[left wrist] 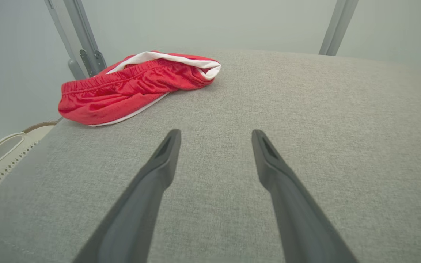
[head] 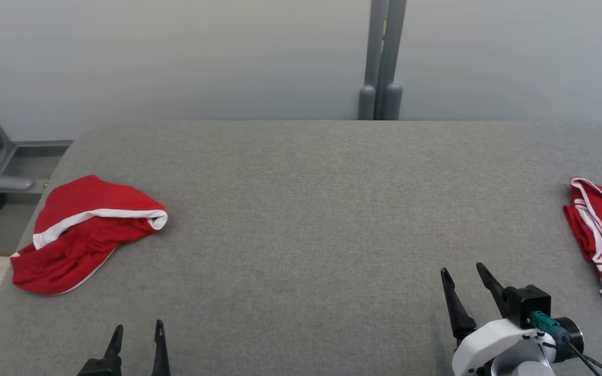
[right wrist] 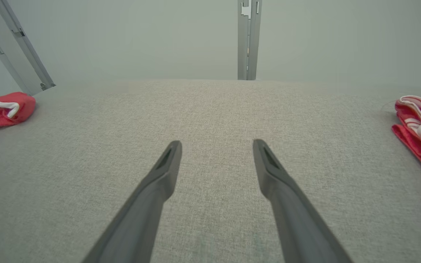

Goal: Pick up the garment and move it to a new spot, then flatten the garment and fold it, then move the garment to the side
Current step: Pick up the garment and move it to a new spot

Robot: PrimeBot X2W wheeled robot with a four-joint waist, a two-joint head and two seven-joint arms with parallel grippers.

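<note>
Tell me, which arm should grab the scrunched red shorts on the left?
Probably the left: the left fingers sit open near the red shorts, while the right fingers are far across the table.

Left gripper [head: 138, 331] open, empty; right gripper [head: 463, 274] likewise.

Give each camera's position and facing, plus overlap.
Head view: on the head, facing forward and down over the grey table; left gripper and right gripper, open, at bottom.
Left wrist view: on that wrist, facing the left-hand red shorts; own fingers.
Right wrist view: on that wrist, facing the far post; own fingers.
Shared: all three show those shorts.
</note>
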